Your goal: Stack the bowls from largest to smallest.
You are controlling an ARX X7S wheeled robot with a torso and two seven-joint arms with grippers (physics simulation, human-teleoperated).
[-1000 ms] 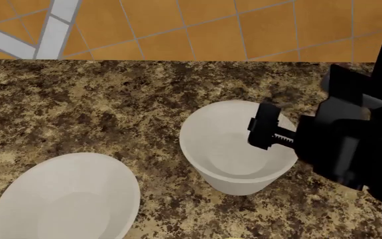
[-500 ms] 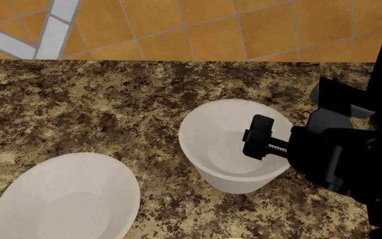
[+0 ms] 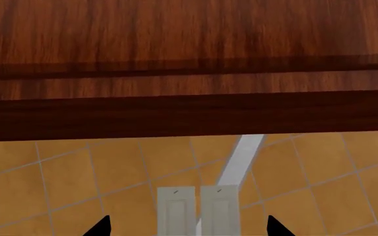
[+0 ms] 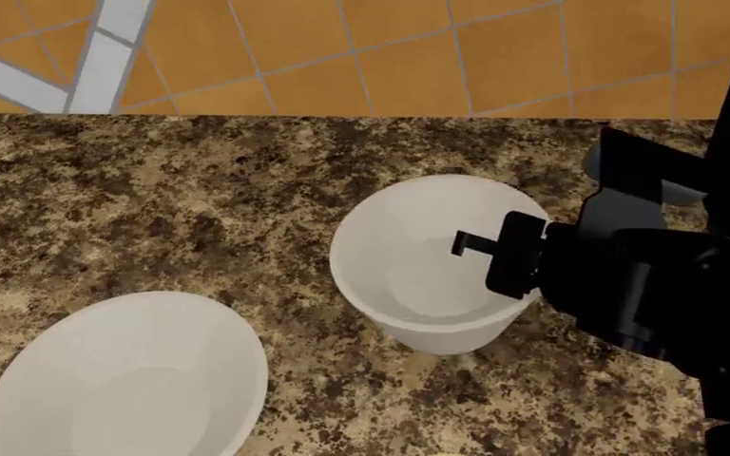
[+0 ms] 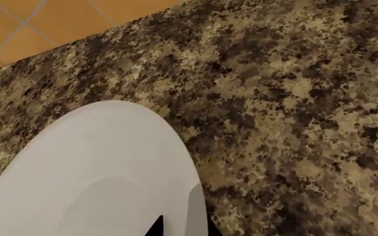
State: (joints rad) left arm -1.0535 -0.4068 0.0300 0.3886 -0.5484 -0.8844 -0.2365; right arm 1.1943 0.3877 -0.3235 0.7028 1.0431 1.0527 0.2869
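Observation:
Two white bowls show in the head view on the speckled stone counter [image 4: 213, 209]. The wider one [image 4: 124, 380] sits at the near left. A deeper one [image 4: 403, 256] is right of the middle, with my right gripper [image 4: 498, 252] on its right rim. In the right wrist view, that gripper [image 5: 183, 228] has one fingertip inside this bowl [image 5: 97, 177] and one outside, shut on its wall. My left gripper [image 3: 189, 227] is open and holds nothing; it is out of the head view.
The counter's far edge [image 4: 339, 116] meets an orange tiled wall [image 4: 403, 57]. My bulky right arm [image 4: 669, 285] covers the counter's right side. The left wrist view faces a dark wooden cabinet front [image 3: 189, 59] above wall tiles.
My right gripper has turned and settled onto the deeper bowl's right rim. That bowl has shifted slightly left and away from me. The wider bowl has not moved.

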